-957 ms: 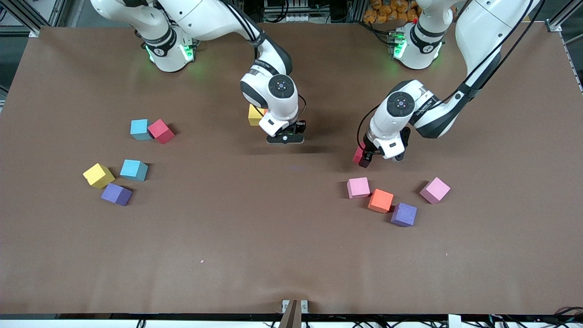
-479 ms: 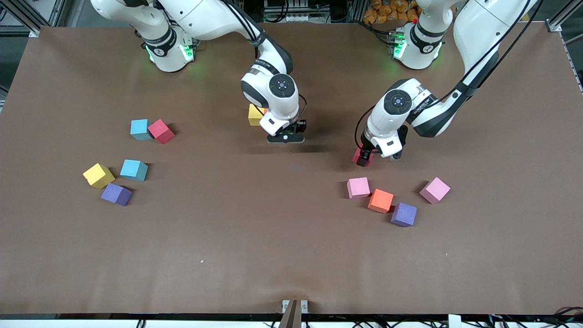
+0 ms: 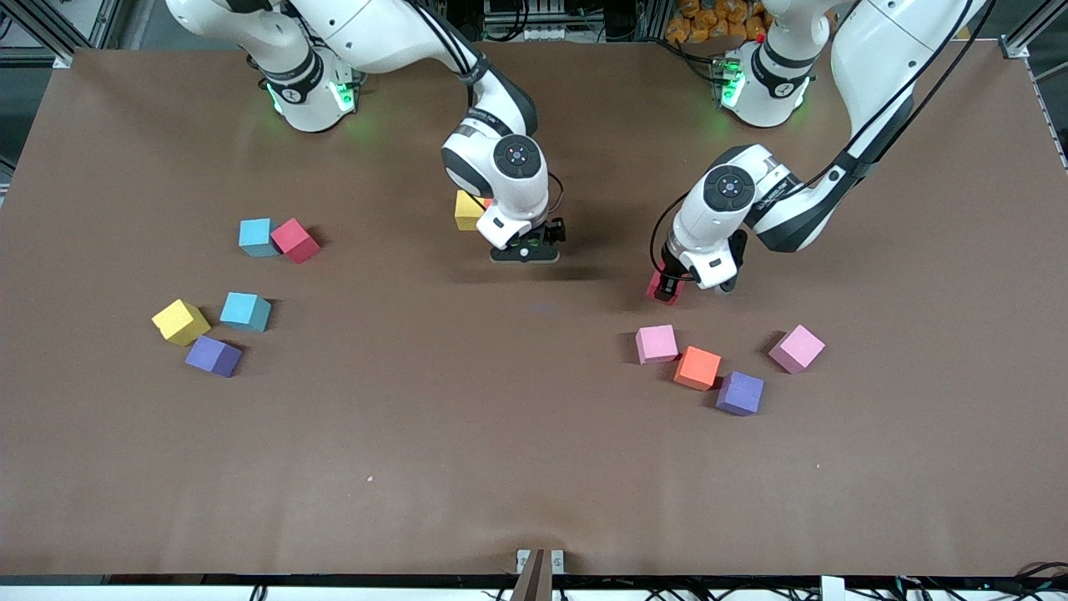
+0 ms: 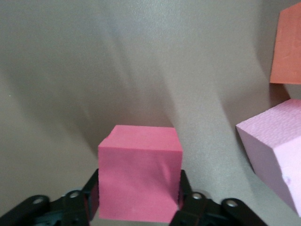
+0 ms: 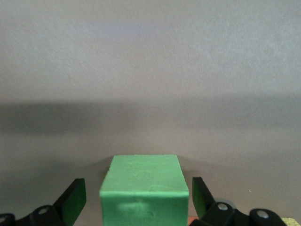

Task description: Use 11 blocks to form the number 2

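Note:
My left gripper [image 3: 665,288] is closing on a pinkish-red block [image 4: 139,172] that sits on the table, close to a pink block [image 3: 657,343]. My right gripper [image 3: 524,250] is open around a green block [image 5: 143,188] that sits on the table, with a gap on each side. The green block is hidden in the front view. A yellow block [image 3: 467,210] with an orange sliver beside it lies right by the right gripper. The other blocks lie scattered in loose groups.
Toward the left arm's end lie an orange block [image 3: 697,367], a purple block [image 3: 739,393] and a pink block [image 3: 797,348]. Toward the right arm's end lie a light blue block [image 3: 255,236] touching a red block [image 3: 294,240], a yellow block [image 3: 180,321], a light blue block [image 3: 245,311] and a purple block [image 3: 213,356].
My left gripper has started to close on its block. My right gripper's fingers look a little wider apart.

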`<state>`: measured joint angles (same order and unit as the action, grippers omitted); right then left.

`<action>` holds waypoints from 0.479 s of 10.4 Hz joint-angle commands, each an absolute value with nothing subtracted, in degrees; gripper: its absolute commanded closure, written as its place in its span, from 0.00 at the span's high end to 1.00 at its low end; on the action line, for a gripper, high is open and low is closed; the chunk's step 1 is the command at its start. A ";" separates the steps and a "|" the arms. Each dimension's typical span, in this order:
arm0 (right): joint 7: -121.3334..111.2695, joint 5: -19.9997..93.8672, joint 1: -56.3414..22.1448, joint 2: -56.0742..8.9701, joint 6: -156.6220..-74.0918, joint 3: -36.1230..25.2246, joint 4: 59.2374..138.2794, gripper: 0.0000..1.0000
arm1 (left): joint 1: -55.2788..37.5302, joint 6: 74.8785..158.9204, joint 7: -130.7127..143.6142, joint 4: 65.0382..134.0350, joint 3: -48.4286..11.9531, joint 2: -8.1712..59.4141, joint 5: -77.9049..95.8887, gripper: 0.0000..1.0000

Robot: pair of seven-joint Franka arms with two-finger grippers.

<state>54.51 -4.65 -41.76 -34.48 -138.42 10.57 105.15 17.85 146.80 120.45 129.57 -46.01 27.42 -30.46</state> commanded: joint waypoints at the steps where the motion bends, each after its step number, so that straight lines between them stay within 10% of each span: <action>1: 55.11 -5.01 -40.87 -29.29 -133.27 10.46 105.38 1.00 | 18.28 146.17 122.26 128.15 -46.14 27.42 -32.43 0.16; 5: 52.14 -4.92 -34.13 -17.26 -128.24 10.72 107.65 1.00 | 14.52 139.76 121.73 121.48 -46.67 27.60 -31.82 0.17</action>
